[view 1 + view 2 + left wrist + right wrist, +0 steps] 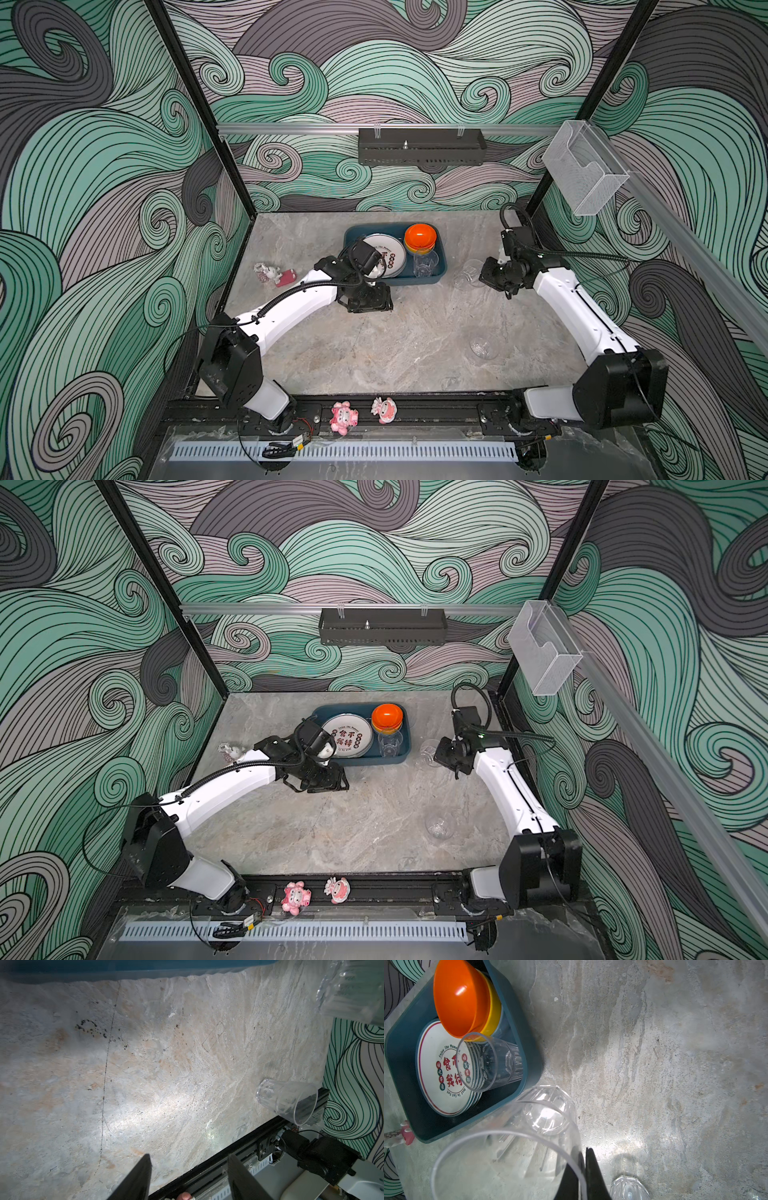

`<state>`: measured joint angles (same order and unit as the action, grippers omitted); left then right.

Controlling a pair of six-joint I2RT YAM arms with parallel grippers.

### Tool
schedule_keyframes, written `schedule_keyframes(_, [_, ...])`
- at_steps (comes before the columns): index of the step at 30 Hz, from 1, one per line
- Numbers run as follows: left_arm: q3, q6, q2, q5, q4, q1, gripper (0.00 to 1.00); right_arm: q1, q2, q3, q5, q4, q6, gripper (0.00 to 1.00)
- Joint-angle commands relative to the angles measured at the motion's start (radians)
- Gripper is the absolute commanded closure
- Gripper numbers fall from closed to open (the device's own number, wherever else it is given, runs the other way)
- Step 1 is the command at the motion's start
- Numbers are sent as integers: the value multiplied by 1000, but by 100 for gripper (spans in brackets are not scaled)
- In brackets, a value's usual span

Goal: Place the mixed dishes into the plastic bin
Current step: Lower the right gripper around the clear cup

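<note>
Clear glass (529, 1136) is pinched by its rim in the right gripper (583, 1159). One black finger sits inside the wall and one outside, with the jaws drawn together on the thin plastic (a rim grip leaves the body free to drop in among what is packed already). It hangs tilted with its mouth toward the wrist, just outside the right-hand short wall of the plastic bin (517, 1022) and not yet over it. I cannot tell whether its base touches the table.

Inside the bin, a stack of white plates (442, 1076) fills the left part. An orange bowl (460, 1001) is nested on a yellow bowl (494, 1016) in the far right corner. An upright glass (492, 1066) stands in the near right corner, so little floor is left. Nesting into that glass looks like the likeliest fit.

The left gripper (189, 1167) hovers by the bin's near left corner, jaws apart and empty, pointing away from the bin. A last glass (484, 348) stands upright well in front of the bin, probably the left gripper's next pick.
</note>
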<state>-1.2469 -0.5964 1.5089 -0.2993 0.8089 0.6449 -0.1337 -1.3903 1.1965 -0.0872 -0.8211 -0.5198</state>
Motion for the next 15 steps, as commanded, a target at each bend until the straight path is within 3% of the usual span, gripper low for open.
schedule_keyframes(1, [10,-14,-40,17,14,-23,38,-24,-26,59,-14,-22,12,98])
schedule_keyframes(15, [63,-20,-139,-21,7,-125,38,-114,-170,255,-3,-50,5,98])
